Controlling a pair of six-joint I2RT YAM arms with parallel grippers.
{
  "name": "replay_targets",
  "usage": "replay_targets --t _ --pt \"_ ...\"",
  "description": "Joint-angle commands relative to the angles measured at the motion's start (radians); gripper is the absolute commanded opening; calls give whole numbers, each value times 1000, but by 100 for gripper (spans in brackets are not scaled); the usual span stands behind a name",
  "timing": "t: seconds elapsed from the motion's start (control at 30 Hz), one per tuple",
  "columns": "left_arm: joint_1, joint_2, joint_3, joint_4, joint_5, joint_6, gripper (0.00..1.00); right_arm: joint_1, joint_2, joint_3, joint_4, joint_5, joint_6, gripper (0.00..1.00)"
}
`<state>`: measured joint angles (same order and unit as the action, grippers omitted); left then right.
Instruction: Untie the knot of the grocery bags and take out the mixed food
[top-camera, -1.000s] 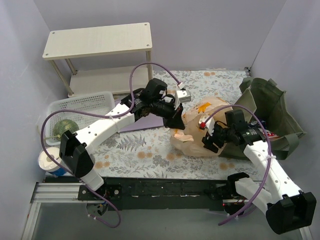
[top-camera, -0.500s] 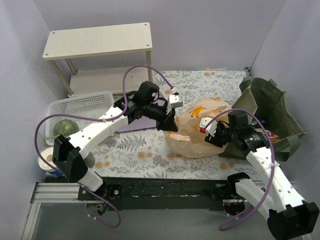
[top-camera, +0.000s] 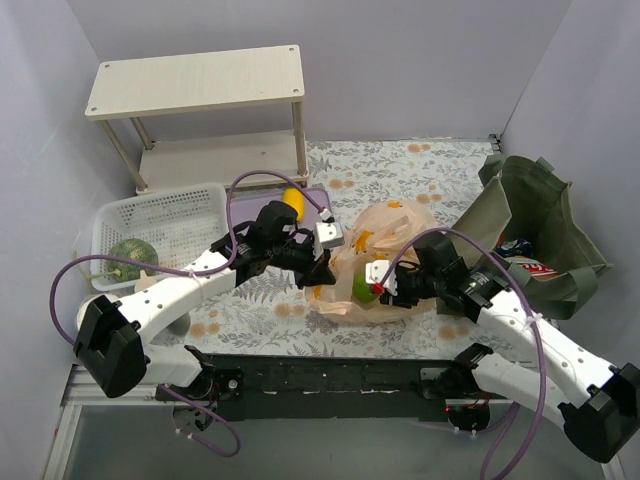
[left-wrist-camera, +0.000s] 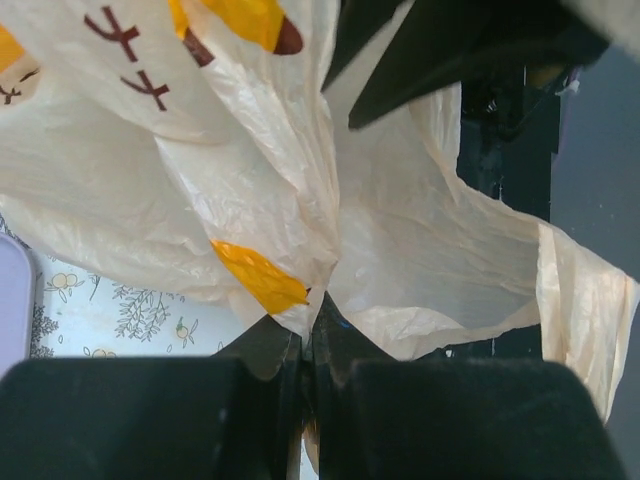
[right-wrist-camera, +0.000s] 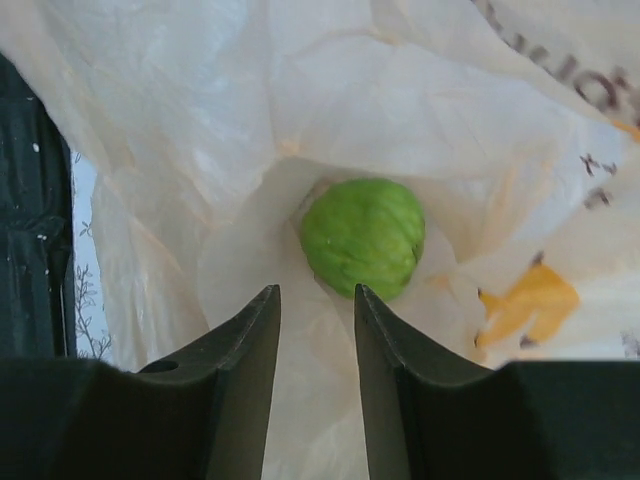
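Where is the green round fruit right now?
In the top view, the green fruit lies inside the open grocery bag at mid-table, between the left hand and the right hand, just ahead of the right one.

The left fingers (left-wrist-camera: 266, 352) pinch a fold of the printed grocery bag (left-wrist-camera: 200, 200), floral tablecloth (left-wrist-camera: 120, 315) showing below it.

The left arm (top-camera: 170, 290) and right arm (top-camera: 545, 340) share white links, black joints, looping purple cables (top-camera: 260, 174), black wedge-shaped fingers (right-wrist-camera: 240, 380); black bases (top-camera: 330, 372) at six o'clock.
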<state>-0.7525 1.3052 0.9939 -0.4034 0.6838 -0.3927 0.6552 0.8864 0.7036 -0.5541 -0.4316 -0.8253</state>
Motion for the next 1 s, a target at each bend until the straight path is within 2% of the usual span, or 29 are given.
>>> replay_targets --t 0.0,0.1,0.13,0.27,0.37,0.57,0.6,0.63,0.73,0.83,0.97 --pt "-1 3 -17 95 -6 -70 0 53 65 -24 196 25 29 41" --pt "-1 3 -29 109 -1 -80 0 67 144 -13 272 45 66 42" --pt "-1 3 -34 109 -1 -83 0 69 167 -9 286 60 83 48" --pt "-1 -15 -58 106 -3 -83 0 69 290 1 325 138 129 60" --pt "-1 -24 -63 100 -4 -87 0 69 310 -58 420 191 138 68" --pt "-1 -26 -58 92 -12 -81 0 69 332 -141 526 254 218 69" --pt "-1 -24 -57 92 -13 -81 0 67 330 -145 540 260 241 65" --pt "-1 -21 -57 94 -20 -78 0 66 329 -145 543 255 242 45" --pt "-1 -14 -55 98 -39 -78 0 64 306 -116 499 251 242 17" --pt "1 -9 -54 106 -72 -87 0 64 267 -44 410 258 218 4" --pt "8 3 -41 115 -86 -90 0 66 153 52 187 206 189 1"
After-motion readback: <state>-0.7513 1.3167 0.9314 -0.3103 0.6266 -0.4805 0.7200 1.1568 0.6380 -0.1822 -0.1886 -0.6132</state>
